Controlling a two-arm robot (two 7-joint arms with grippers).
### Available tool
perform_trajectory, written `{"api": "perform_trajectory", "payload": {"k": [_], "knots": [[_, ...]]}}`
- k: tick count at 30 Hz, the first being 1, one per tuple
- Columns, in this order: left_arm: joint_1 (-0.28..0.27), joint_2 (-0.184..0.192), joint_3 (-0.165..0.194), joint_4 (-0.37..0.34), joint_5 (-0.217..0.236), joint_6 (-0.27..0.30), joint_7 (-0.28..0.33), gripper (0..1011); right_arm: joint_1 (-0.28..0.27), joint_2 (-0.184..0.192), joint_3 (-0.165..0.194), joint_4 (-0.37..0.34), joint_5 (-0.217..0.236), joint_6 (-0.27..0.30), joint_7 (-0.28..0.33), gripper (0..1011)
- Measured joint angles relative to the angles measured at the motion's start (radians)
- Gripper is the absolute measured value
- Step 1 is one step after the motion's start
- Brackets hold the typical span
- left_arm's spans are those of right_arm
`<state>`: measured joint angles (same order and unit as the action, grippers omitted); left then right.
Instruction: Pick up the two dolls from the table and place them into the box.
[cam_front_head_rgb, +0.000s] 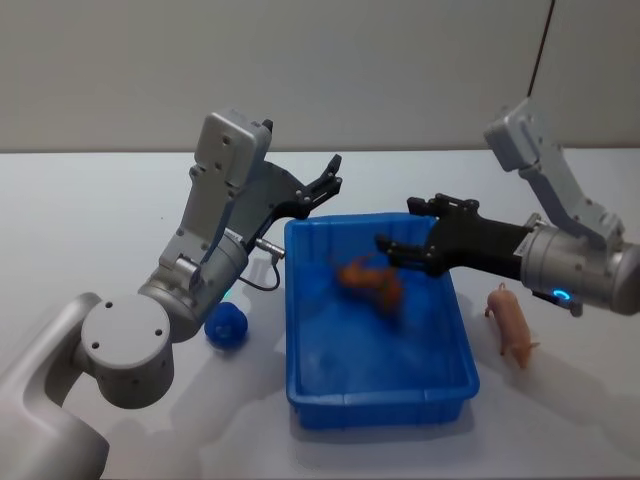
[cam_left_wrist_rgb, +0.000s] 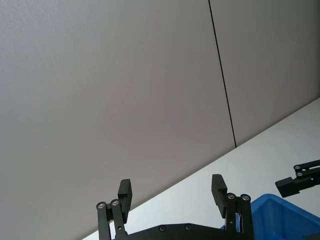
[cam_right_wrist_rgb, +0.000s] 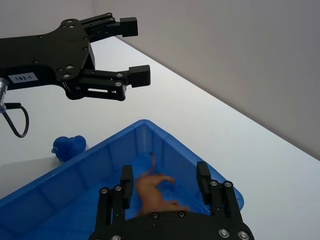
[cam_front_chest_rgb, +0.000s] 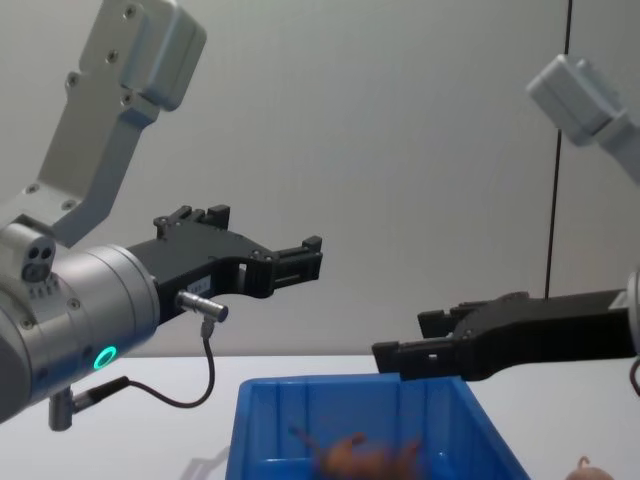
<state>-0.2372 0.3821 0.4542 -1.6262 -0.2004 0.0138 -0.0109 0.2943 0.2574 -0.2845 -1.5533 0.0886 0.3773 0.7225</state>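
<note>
Right gripper (cam_front_head_rgb: 393, 223), jaws apart, above the orange-brown four-legged doll (cam_front_head_rgb: 370, 281) inside the bright blue plastic box (cam_front_head_rgb: 380, 409); left gripper (cam_front_head_rgb: 335, 172) raised, apart; pale pink doll (cam_front_head_rgb: 512, 325) lies on white bench (cam_front_head_rgb: 100, 220)

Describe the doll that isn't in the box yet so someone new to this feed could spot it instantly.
Start at the blue box in the middle of the white table. Just to the robot's right of it, on the bare tabletop, is the pale pink pig doll. Unlike the orange-brown doll inside the box, it's pink and outside it.
</note>
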Motion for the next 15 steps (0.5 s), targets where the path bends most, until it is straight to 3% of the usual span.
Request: {"api": "perform_trajectory", "payload": {"k": [8, 15], "knots": [[0.000, 0.000, 0.000, 0.000, 0.000, 0.000, 0.000, 1001, 0.008, 0.001, -0.005, 0.002, 0.005, 0.000, -0.015, 969], [0.000, 0.000, 0.000, 0.000, 0.000, 0.000, 0.000, 1001, -0.033, 0.028, 0.007, -0.049, 0.032, -0.018, -0.079, 1001]]}}
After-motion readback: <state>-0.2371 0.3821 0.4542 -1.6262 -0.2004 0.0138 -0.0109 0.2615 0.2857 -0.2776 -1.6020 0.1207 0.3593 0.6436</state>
